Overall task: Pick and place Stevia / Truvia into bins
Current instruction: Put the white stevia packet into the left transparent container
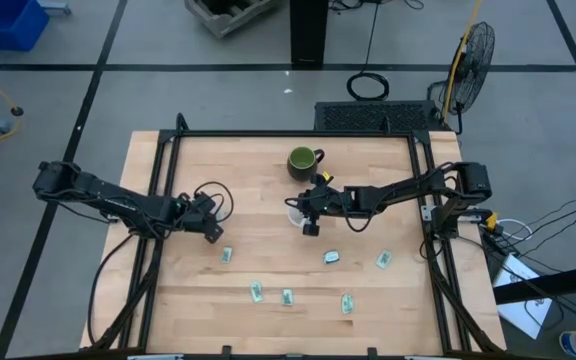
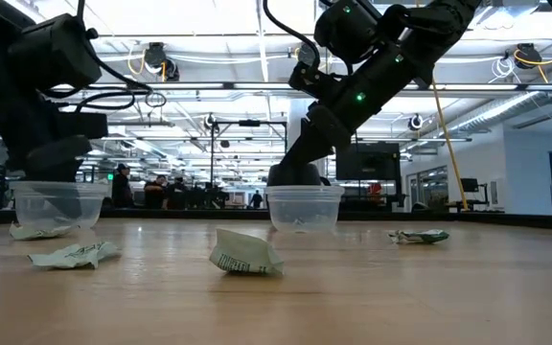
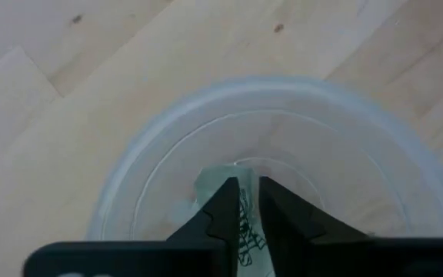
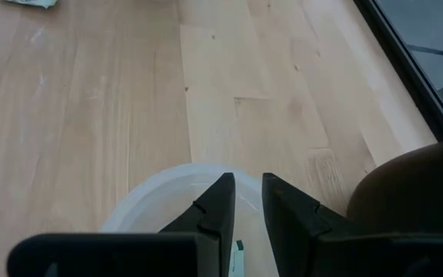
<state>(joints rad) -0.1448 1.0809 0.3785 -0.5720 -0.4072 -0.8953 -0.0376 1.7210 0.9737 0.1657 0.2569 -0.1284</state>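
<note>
Left gripper point(image 3: 243, 211) hangs over the left cup point(image 3: 129, 177), jaws nearly together, a sachet point(image 3: 246, 231) lying below the tips, on the cup floor. Right gripper point(image 4: 244, 201) sits over the other cup point(image 4: 148, 196), jaws narrowly parted; a sliver of sachet point(image 4: 237, 258) shows below them, grip unclear. We count six loose sachets point(image 1: 287, 297) beyond both. Light, limp, crinkly paper: we judge a mid-body pinch best.

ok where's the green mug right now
In the high view the green mug stands near the table's far edge, about mid-width, just beyond the right gripper and the clear cup under it.
</note>
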